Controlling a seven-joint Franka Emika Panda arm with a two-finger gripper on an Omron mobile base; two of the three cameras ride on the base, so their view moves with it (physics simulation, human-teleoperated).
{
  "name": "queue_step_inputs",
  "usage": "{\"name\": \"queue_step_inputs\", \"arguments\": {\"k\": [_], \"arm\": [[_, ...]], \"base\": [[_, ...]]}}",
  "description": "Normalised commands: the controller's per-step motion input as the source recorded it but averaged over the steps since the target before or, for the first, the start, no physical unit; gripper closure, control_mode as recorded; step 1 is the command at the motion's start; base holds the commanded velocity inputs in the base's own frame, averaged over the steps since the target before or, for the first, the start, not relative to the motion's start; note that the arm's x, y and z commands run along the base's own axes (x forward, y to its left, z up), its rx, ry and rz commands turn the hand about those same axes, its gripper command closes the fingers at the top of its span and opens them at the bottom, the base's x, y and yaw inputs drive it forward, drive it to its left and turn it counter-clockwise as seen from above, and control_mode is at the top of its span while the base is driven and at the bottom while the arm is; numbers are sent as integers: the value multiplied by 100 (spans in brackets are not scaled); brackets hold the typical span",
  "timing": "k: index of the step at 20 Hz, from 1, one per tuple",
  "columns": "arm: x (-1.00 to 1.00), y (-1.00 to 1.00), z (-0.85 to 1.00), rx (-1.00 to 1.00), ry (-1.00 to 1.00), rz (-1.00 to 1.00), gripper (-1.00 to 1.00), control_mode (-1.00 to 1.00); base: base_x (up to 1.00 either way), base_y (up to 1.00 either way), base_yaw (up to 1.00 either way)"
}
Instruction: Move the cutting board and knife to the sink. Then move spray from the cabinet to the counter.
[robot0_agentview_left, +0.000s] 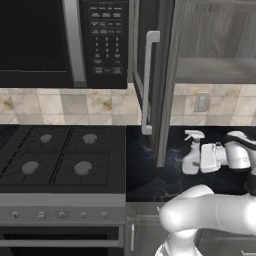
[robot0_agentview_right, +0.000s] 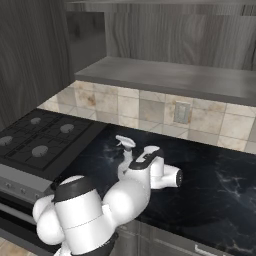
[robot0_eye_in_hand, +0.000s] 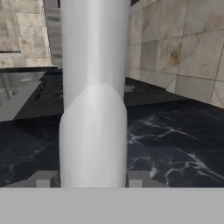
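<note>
Closest in, the white arm's two-finger gripper sits low over the black marble-look countertop, and the slim pale grey-white spray bottle stands right between its small dark finger tips, one on each side. The tips are right against the bottle's sides, but whether they are actually pressing it I cannot tell. From the left base view, the bottle stands upright on the counter, trigger nozzle up top, just below the open grey wood-grain wall cabinet with its bare inner shelf. Left of it hangs the cabinet door with the long white bar handle. Further left sits the black gas stove, and beyond runs the beige tiled backsplash with a wall outlet.
</note>
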Motion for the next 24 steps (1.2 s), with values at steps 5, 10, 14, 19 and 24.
{"name": "queue_step_inputs", "arguments": {"k": [5, 10, 14, 19, 24], "arm": [[-21, 12, -31, -4, -15, 0, 100, -100], [-6, 14, -23, -7, -5, 0, 100, -100], [1, 14, -15, -7, 0, 0, 100, -100], [0, 11, -17, -7, 0, 0, 100, -100], [-3, 5, -16, -6, 0, 0, -100, -100]], "base": [[0, 0, 0], [0, 0, 0], [0, 0, 0], [0, 0, 0], [0, 0, 0]]}}
